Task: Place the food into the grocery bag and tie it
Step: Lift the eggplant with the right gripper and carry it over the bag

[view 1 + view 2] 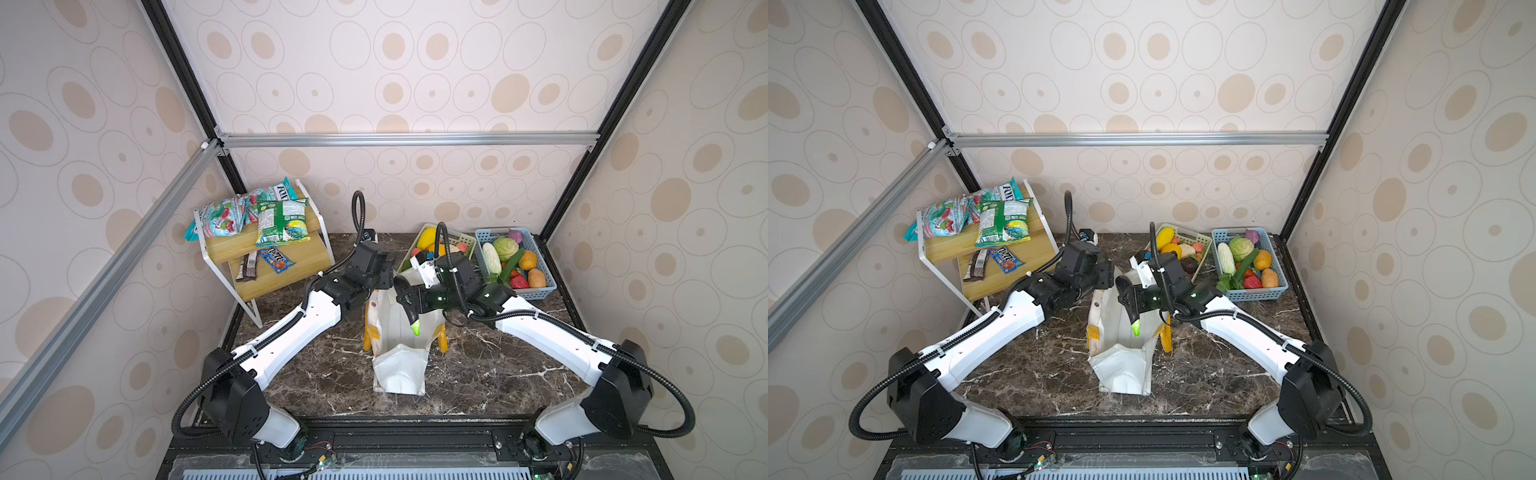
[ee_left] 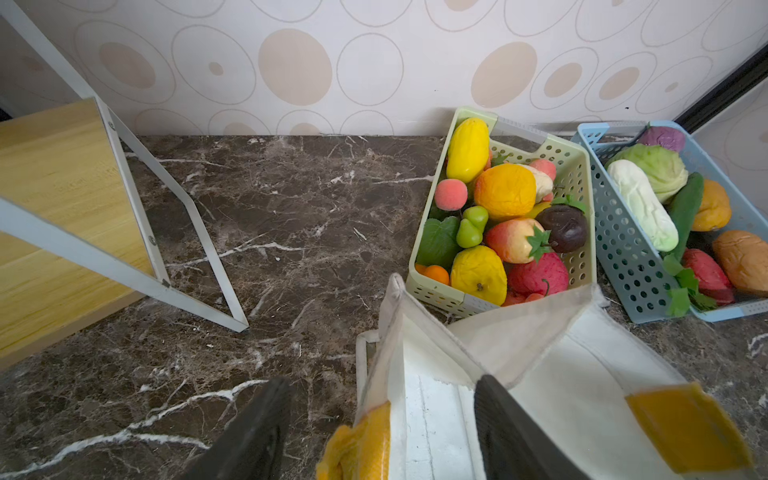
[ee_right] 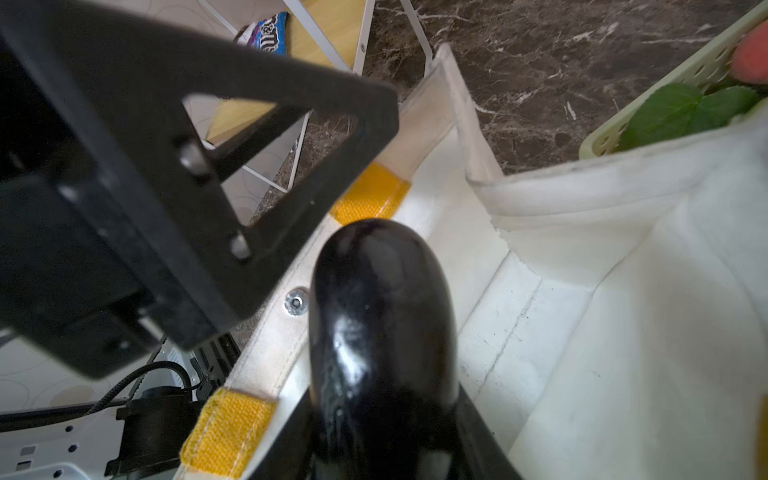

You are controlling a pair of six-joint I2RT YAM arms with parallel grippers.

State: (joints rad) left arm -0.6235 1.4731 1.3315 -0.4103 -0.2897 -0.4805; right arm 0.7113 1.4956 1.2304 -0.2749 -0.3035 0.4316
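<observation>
Gripping the eggplant (image 3: 374, 311) over the bag (image 1: 399, 370), the right tool (image 3: 384, 428) may miss; the open left tool (image 2: 382, 386) clamps nothing.

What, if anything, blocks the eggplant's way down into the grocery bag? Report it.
Nothing visible does. The right gripper holds the eggplant over the open mouth of the grocery bag, with bare white lining beneath. The left gripper, open, straddles the bag's side wall at the rim, beside the drop path, not under it.

The grocery bag (image 1: 401, 374) lies centred on the table (image 1: 311, 374), rack (image 1: 291, 253) behind-left, one basket (image 1: 467, 244) just behind (second basket (image 1: 536, 293) to its right).
</observation>
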